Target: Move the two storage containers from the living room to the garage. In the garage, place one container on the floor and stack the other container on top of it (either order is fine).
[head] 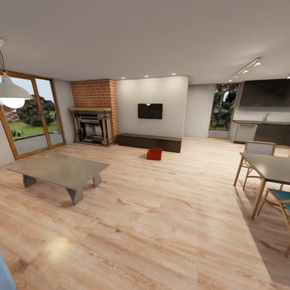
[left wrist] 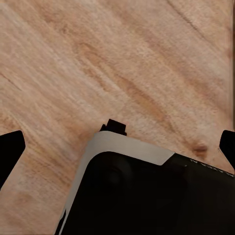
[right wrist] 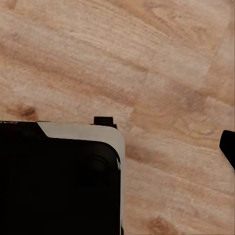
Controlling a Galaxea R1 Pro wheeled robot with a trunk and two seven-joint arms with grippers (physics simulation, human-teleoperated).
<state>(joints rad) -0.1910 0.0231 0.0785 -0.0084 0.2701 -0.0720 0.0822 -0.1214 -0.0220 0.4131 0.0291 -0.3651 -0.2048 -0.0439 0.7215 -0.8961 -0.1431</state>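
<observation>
Nearest to the robot is the light plank floor [head: 153,225] of the living room. Both wrist views look straight down on it past the dark robot base [left wrist: 147,196]. The left hand [left wrist: 117,147] has its two dark fingertips at opposite edges of its view, spread wide with nothing between them. Of the right hand [right wrist: 117,142] one fingertip [right wrist: 227,147] shows at the frame edge; it looks spread and empty too, though I cannot tell for sure.

Taking the long low dark bench [head: 149,142] under the wall TV [head: 150,110] as landmark: a low grey coffee table [head: 60,171] stands well in front of it toward the glass doors [head: 30,114], and a dining table [head: 272,167] with chairs stands in front of it on the other side. The brick fireplace [head: 94,114] is just beside the bench's end.

One orange-red storage container [head: 154,154] sits on the planks just in front of the bench. I cannot make out a second.

The container lies far ahead of both hands, well out of reach. The likely risks are clipping either table during the drive, or nudging the orange-red bin against the bench by stopping too late.
</observation>
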